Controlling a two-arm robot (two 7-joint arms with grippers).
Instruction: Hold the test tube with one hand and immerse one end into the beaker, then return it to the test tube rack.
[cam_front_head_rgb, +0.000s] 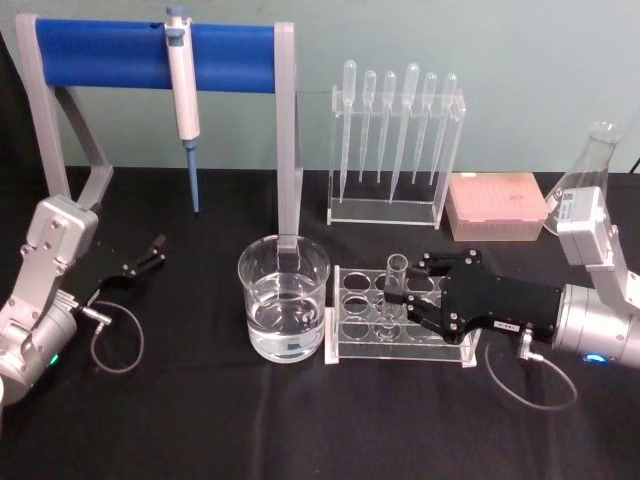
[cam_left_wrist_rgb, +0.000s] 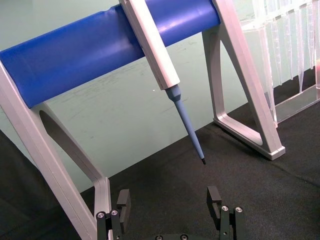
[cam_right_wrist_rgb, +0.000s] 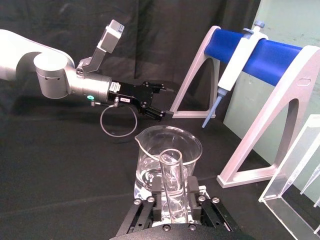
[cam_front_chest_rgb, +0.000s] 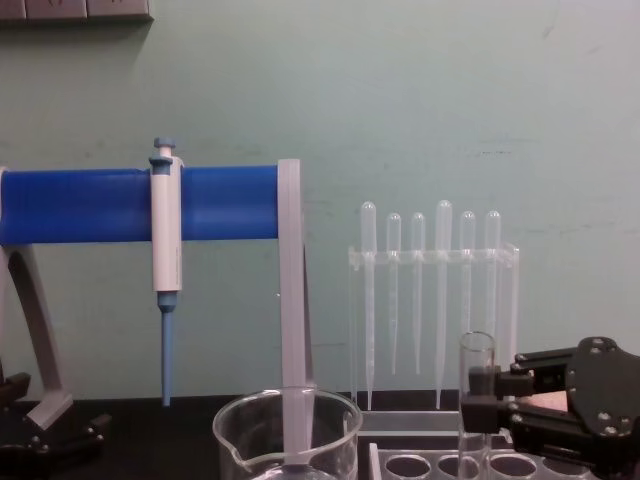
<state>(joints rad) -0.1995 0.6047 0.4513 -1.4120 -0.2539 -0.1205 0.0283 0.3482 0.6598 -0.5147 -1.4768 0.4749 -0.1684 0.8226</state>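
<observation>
Gripping the test tube upright in the test tube rack with my right gripper, jaws clamped on it.
The beaker stands just beside the rack; my left gripper sits well apart, jaws spread.

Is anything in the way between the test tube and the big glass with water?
No, nothing visible. The right hand grips the test tube in the rack; the beaker stands beside the rack, on the robot's left. The left hand is parked far off.
</observation>
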